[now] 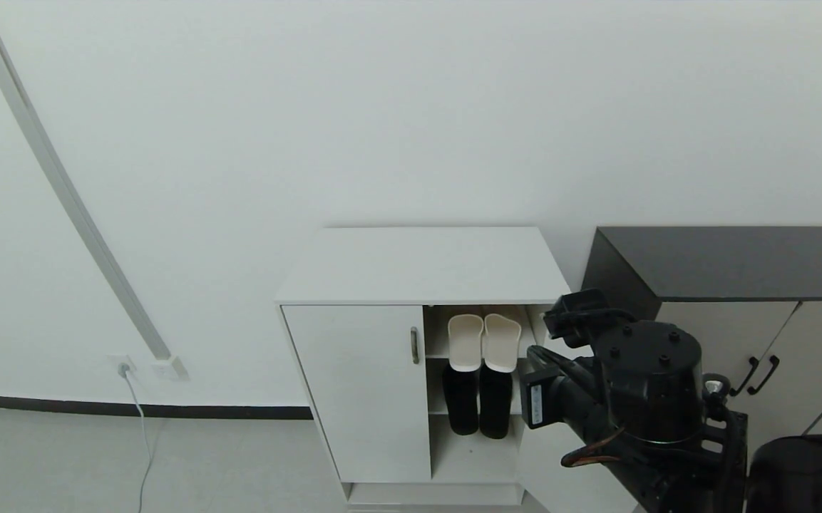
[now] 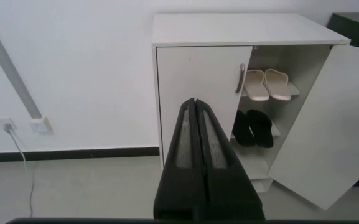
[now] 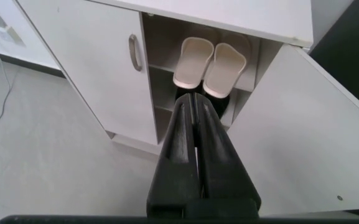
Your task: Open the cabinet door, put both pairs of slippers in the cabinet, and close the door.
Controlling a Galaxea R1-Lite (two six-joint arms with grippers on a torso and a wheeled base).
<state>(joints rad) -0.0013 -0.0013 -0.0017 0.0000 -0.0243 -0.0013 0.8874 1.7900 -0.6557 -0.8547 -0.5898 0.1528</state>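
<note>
Room: plain white wall [image 1: 382,107], grey floor [image 1: 204,463], black skirting [image 1: 168,411] along the bottom of the wall. Pale conduit [image 1: 61,185] runs diagonally down the wall to a small box. Just beside it is a socket [image 1: 124,367] w/ a cable [image 1: 145,442] trailing onto the floor.

White cabinet [image 1: 418,263] stands against the wall, top bare. Its L door [image 1: 353,388] is shut, w/ a metal handle [image 1: 415,345] at its inner edge. R door [image 2: 328,124] is swung wide open.

Inside the open half: white slippers [image 1: 466,343] side by side on the upper shelf, heels overhanging the front edge. Black slippers [image 1: 462,402] side by side on the shelf below. Bottom compartment bare.

To the R, near the white unit but apart from it, is a dark-topped cabinet [image 1: 731,260] w/ pale doors and black handles [image 1: 756,375].

Right arm [image 1: 639,385] sits in front of the open door. Right gripper [image 3: 195,98] points at the open half, jaws together, holding nothing. Left gripper [image 2: 195,102] is back from the cabinet, facing the shut door, jaws together, also holding nothing.
</note>
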